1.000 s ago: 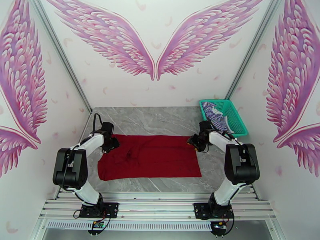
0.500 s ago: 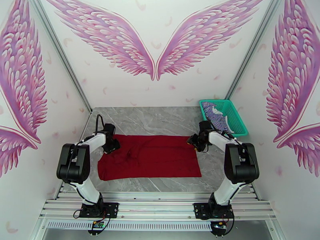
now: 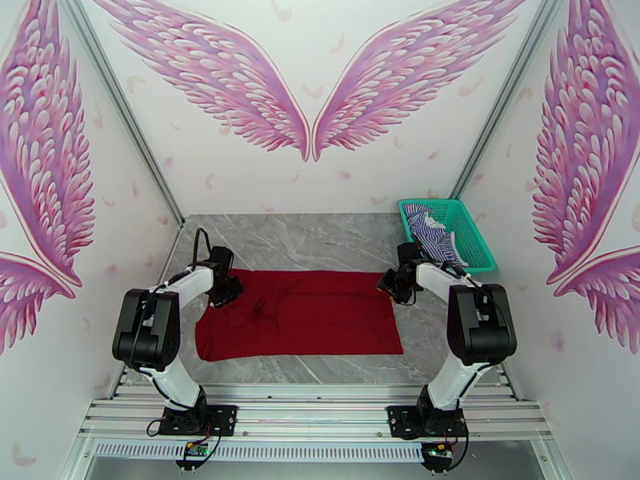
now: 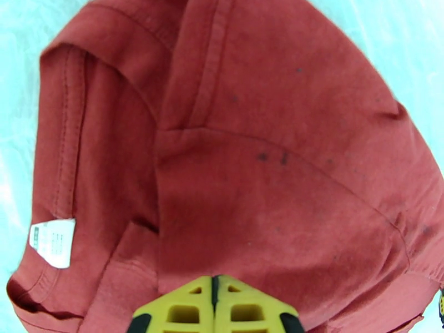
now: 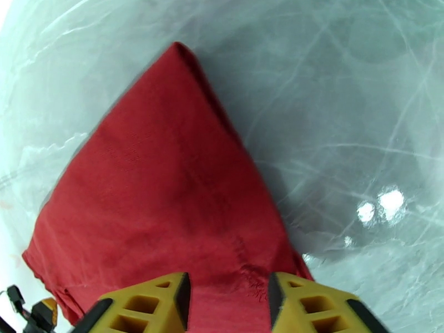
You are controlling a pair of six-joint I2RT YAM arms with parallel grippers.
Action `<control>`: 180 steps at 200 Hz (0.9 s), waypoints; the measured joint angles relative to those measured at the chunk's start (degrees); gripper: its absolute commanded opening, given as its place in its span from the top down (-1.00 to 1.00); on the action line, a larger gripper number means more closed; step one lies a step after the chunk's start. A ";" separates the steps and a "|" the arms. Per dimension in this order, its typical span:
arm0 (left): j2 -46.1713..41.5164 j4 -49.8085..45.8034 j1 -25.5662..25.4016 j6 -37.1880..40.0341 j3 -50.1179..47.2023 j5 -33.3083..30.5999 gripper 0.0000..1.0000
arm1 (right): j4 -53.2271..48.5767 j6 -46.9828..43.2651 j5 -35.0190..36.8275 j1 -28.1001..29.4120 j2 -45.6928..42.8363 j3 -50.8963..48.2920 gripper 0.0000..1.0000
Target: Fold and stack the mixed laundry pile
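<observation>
The dark red T-shirt [image 3: 300, 314] lies spread flat across the grey table. My left gripper [image 3: 230, 291] is at its far left corner. In the left wrist view the yellow fingers [image 4: 183, 312] are pressed together with the red cloth [image 4: 277, 162] pinched at their tips; a white label [image 4: 53, 242] shows inside the collar. My right gripper [image 3: 387, 283] is at the far right corner. Its fingers [image 5: 144, 306] stand apart, and the red cloth [image 5: 166, 206] runs between them. The blue-and-white striped shirt [image 3: 432, 230] lies crumpled in the basket.
The teal mesh basket [image 3: 478, 234] stands at the table's far right corner. Bare marble table [image 3: 320, 242] stretches behind the red shirt, with a narrower strip in front of it. Walls close in the table on three sides.
The left gripper has slid slightly toward the far edge and closed on the shirt's corner. The right gripper's fingers have narrowed around the other corner. The shirt itself lies as before.
</observation>
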 measured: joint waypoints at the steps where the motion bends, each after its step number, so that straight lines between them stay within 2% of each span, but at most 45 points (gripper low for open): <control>1: -0.07 -0.02 0.00 0.02 0.00 0.00 1.00 | 0.04 -0.26 0.13 0.02 0.11 0.00 0.51; 17: -1.29 -0.26 0.13 0.09 0.13 0.02 1.00 | 0.09 0.28 0.98 0.13 1.03 0.02 0.71; 52: -3.61 -0.55 1.03 0.11 0.35 0.20 1.00 | -0.22 -0.31 2.93 0.28 1.22 1.77 0.97; 145: -4.24 -0.72 1.97 0.31 0.20 1.11 1.00 | -3.96 -7.43 10.47 1.27 -3.06 4.52 1.00; 154: -4.24 -0.74 1.97 0.31 0.15 1.27 1.00 | -4.13 -7.93 11.28 1.27 -3.52 4.52 0.87; 160: -4.24 -0.74 1.97 0.39 0.13 1.31 1.00 | -4.20 -8.15 11.63 1.27 -3.78 4.50 0.69; 171: -4.24 -0.85 1.99 0.52 0.11 1.42 1.00 | -4.22 -8.46 11.93 1.27 -3.98 4.48 0.22; 177: -4.24 -0.98 1.97 0.63 0.11 1.46 1.00 | -4.24 -8.55 12.11 1.27 -4.00 4.44 0.11; 180: -4.24 -1.09 1.97 0.74 0.11 1.49 0.93 | -4.22 -8.72 12.15 1.27 -3.98 4.39 0.08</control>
